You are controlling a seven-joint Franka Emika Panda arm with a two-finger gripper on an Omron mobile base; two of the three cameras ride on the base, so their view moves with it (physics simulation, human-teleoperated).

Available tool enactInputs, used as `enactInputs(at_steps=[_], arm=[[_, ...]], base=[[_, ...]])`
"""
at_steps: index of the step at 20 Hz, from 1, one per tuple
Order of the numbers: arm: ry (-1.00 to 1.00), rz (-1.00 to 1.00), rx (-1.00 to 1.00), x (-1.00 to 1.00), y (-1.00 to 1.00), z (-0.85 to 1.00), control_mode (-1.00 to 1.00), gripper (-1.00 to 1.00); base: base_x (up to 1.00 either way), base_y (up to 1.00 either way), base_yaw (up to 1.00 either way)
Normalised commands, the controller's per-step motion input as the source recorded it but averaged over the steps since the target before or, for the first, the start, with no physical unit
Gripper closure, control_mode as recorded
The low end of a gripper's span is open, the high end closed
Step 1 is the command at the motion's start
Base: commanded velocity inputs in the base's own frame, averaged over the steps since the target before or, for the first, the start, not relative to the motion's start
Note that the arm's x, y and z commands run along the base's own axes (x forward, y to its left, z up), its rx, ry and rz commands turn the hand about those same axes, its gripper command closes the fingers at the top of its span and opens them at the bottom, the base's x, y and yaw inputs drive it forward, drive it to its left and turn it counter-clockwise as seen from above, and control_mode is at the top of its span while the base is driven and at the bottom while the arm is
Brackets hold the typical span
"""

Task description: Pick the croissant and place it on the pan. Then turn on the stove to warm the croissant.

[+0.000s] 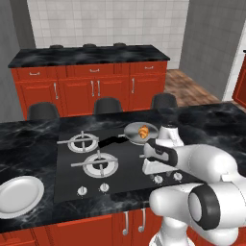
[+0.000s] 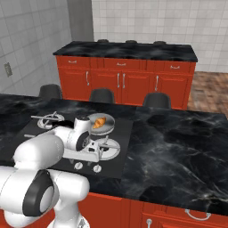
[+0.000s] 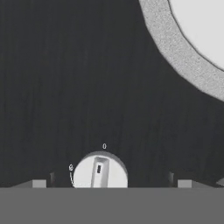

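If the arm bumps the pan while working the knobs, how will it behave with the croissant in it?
The pan looks small and shallow, so it probably slides or pivots on the stove grates. Its long black handle gives a nudge leverage, so expect spinning. The croissant lies loose inside and would likely shift.

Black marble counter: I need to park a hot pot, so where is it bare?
Bare: the black marble counter right of the flat black cooktop. Left of it sits a round white plate. Crowded: the small grey pan and white arm.
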Motion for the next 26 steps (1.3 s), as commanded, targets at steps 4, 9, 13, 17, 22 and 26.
enactInputs(at_steps=[4,9,13,17,22,26], arm=[[0.0,0.0,0.01,-0.04,0.08,-0.01,-1.0,-1.0],[0.0,0.0,0.01,0.0,0.14,-0.11,-1.0,-1.0],[0.0,0.0,0.03,0.0,0.01,-0.28,-1.0,-1.0],[0.0,0.0,0.02,0.0,0.0,-0.22,-1.0,-1.0],[0.0,0.0,0.01,-0.05,0.0,-0.19,-1.0,-1.0],[0.0,0.0,0.0,-0.48,0.0,-0.26,-1.0,-1.0]], base=[[0.0,0.0,0.0],[0.0,0.0,0.0],[0.0,0.0,0.0],[0.0,0.0,0.0],[0.0,0.0,0.0],[0.0,0.0,0.0]])
